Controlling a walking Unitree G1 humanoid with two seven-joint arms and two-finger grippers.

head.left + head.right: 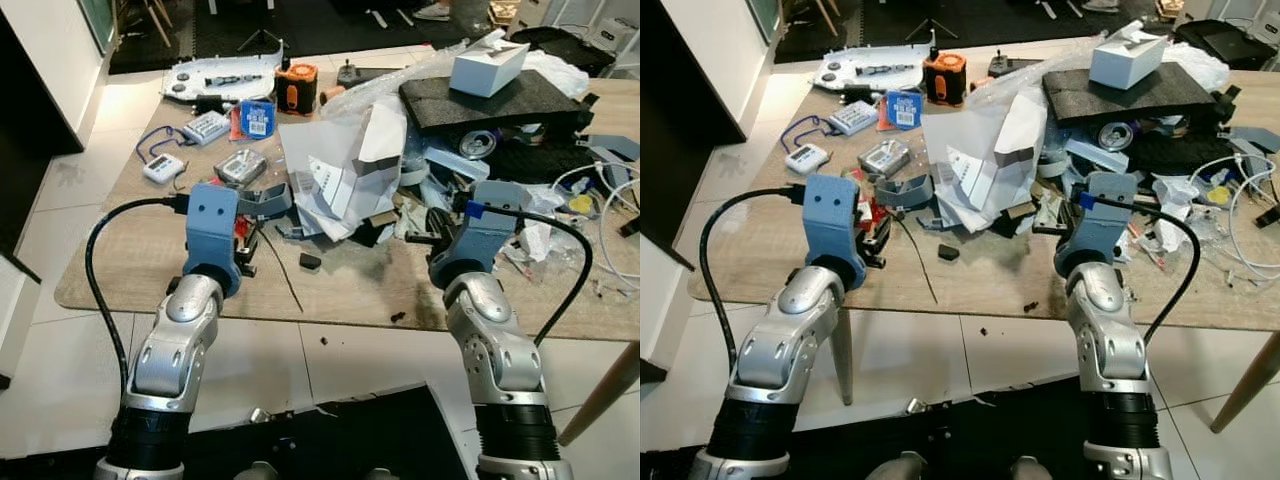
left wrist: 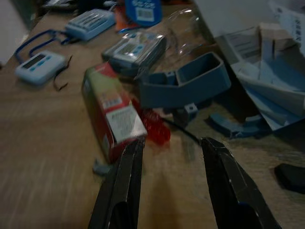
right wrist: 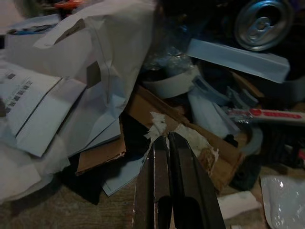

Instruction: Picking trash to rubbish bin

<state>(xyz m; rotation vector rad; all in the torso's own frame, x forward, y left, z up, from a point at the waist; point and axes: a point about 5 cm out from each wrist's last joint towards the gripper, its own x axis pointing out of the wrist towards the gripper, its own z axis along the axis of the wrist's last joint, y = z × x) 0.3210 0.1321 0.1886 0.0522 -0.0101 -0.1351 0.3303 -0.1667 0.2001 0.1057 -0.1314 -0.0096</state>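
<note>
The wooden table (image 1: pixel 140 270) is strewn with trash. My left gripper (image 2: pixel 174 143) is open just above the tabletop, its fingers (image 2: pixel 125 181) pointing at a small red and green carton (image 2: pixel 112 112) lying on its side, with a red plastic piece (image 2: pixel 155 126) beside it. A grey-blue plastic part (image 2: pixel 183 83) lies just beyond. My right gripper (image 3: pixel 167 136) is shut and empty, its tip over torn brown cardboard (image 3: pixel 200 143) at the edge of a heap of crumpled white paper (image 1: pixel 345 165). A drink can (image 3: pixel 262 16) lies farther back.
A white box (image 1: pixel 488 65) rests on a black mat (image 1: pixel 490 105) at the back right. An orange device (image 1: pixel 296 88), blue timers (image 1: pixel 162 167) and a white panel (image 1: pixel 220 72) sit at the back left. White cables (image 1: pixel 610 230) trail on the right. A small black piece (image 1: pixel 310 261) lies mid-table.
</note>
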